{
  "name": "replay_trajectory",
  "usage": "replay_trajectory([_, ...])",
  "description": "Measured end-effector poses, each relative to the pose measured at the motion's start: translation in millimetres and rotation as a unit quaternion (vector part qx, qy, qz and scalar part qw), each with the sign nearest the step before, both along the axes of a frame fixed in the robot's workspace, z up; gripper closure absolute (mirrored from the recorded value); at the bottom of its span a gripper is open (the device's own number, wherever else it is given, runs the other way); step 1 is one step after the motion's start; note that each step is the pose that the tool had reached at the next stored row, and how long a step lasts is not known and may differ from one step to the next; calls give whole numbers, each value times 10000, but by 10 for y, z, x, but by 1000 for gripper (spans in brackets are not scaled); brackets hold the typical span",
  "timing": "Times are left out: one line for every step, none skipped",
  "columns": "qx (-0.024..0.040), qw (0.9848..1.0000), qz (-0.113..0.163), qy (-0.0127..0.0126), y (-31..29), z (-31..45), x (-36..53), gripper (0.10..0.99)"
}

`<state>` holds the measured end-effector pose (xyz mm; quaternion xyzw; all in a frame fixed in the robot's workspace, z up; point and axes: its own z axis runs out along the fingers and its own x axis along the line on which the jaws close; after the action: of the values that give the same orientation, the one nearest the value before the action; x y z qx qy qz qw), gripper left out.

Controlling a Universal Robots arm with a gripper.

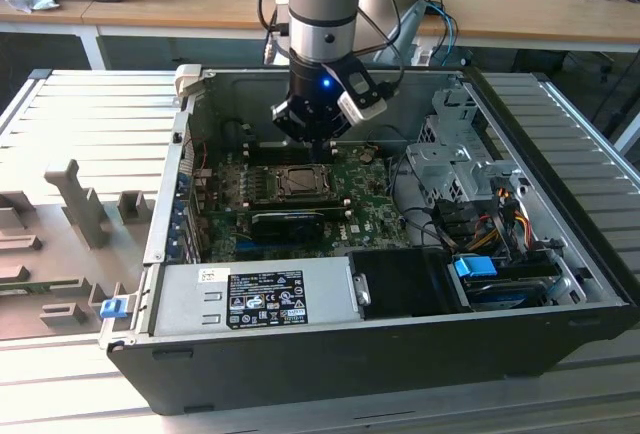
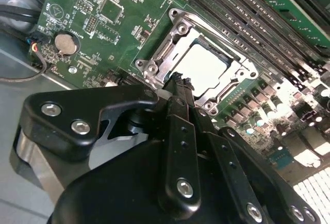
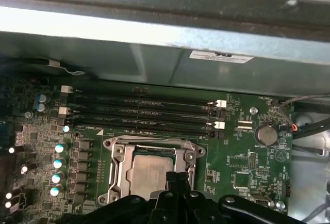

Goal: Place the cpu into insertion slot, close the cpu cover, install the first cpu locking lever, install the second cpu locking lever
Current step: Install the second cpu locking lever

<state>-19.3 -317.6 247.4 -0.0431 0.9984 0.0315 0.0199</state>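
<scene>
Gripper [image 2: 178,87], jaws pressed together and holding nothing, poised just above the socket's 6 o'clock edge in the first wrist view; cpu [image 3: 149,172] seated in slot, cover [image 3: 119,168] lying shut around it, evidently for lever work.

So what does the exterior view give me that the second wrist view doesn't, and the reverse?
Exterior view alone: the whole open computer case, its power supply and the arm's wrist above the board.

Second wrist view alone: the coin battery and the gripper at the socket's edge.

Both: the green motherboard, and the cpu seated with the cpu cover lying around it.
</scene>
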Motion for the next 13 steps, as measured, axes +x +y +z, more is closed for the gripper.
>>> replay_trajectory([0, 10000, 0, 0, -1, 7, 0, 980])
replay_trajectory([1, 10000, 0, 0, -2, 7, 0, 980])
replay_trajectory([0, 10000, 1, 0, -6, 8, 0, 980])
replay_trajectory([0, 10000, 1, 0, -12, 8, 1, 980])
replay_trajectory([0, 10000, 0, 0, -20, 8, 0, 980])
replay_trajectory([0, 10000, 0, 0, -28, 8, 0, 980])
replay_trajectory([0, 10000, 0, 0, -39, 8, 0, 980])
replay_trajectory([0, 10000, 0, 0, -47, 8, 0, 980])
replay_trajectory([0, 10000, 0, 0, -60, 10, 0, 980])
replay_trajectory([-1, 10000, 0, 0, -70, 19, 0, 980])
replay_trajectory([-1, 10000, 0, 1, -74, 32, 0, 980])
replay_trajectory([-1, 10000, -1, 0, -77, 60, -1, 980])
replay_trajectory([0, 10000, 0, 0, -79, 115, 0, 980])
